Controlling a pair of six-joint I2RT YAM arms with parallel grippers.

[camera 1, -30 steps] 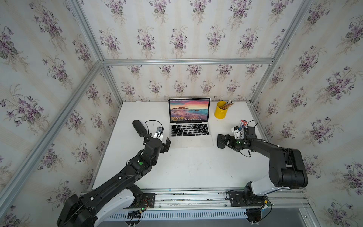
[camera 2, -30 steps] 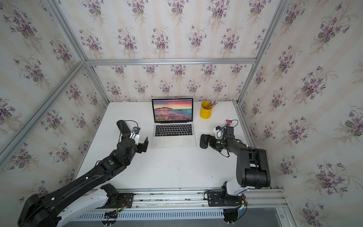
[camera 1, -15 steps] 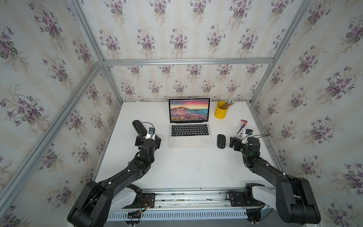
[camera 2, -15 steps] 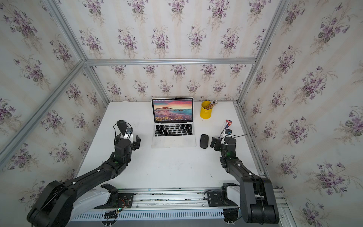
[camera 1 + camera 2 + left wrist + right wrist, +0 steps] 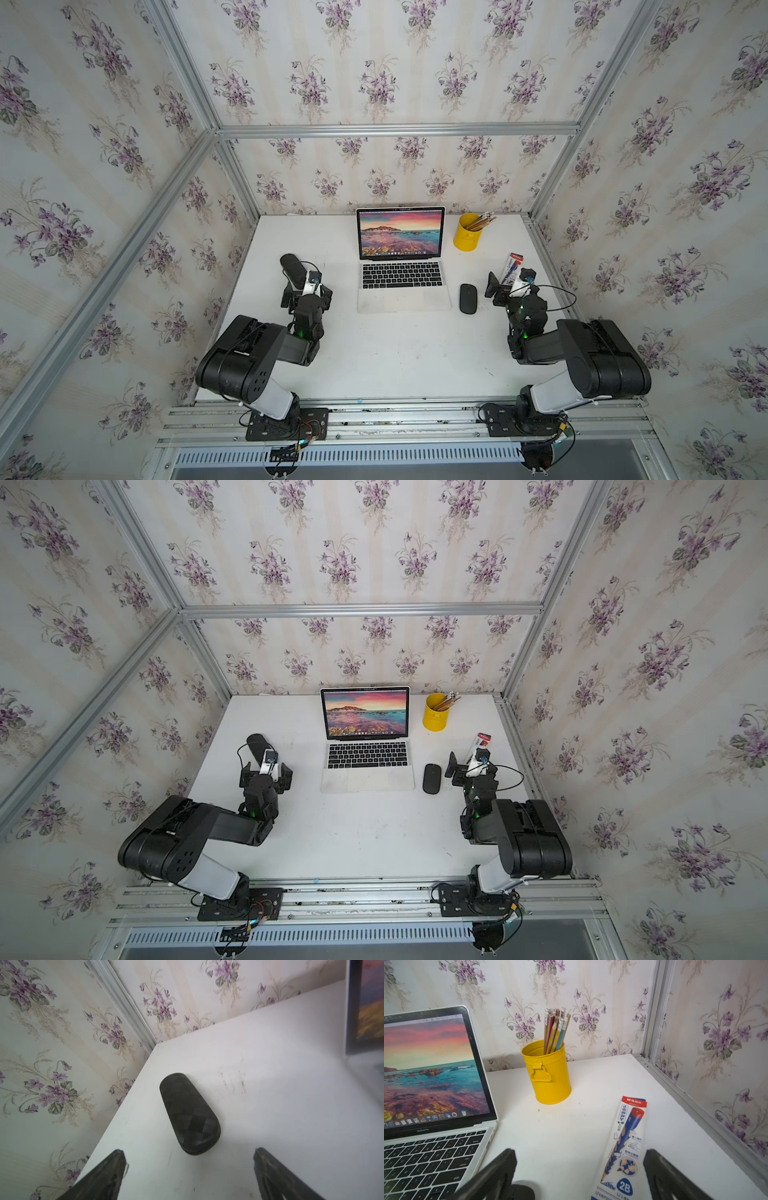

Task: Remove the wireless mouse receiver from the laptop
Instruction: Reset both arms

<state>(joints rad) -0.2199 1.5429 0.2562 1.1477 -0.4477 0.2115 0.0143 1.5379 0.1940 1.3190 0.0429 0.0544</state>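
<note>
Wireless mouse receiver: too small to make out in any view, so its place against either tool cannot be told. Laptop (image 5: 401,266) sits open on the white bench (image 5: 395,357), screen lit, between the two tools and touching neither. Left tool (image 5: 306,296) is off the laptop's left side, well apart from it, fingers (image 5: 116,1167) spread wide, holding nothing. Long black case (image 5: 189,1113) lies on the bench just ahead of its tips. Only the laptop's screen edge shows in the left wrist view. Right tool (image 5: 510,279) is off the laptop's right side, fingers (image 5: 506,1163) also spread wide, holding nothing. Black mouse (image 5: 468,298) lies between right tool and laptop, just beside the tool. Pencil pack (image 5: 627,1140) lies flat ahead of the right tool, its near end close to one finger. Yellow pencil cup (image 5: 548,1072) stands farther ahead. Laptop's right side edge shows in the right wrist view, apart from that tool's fingers.
</note>
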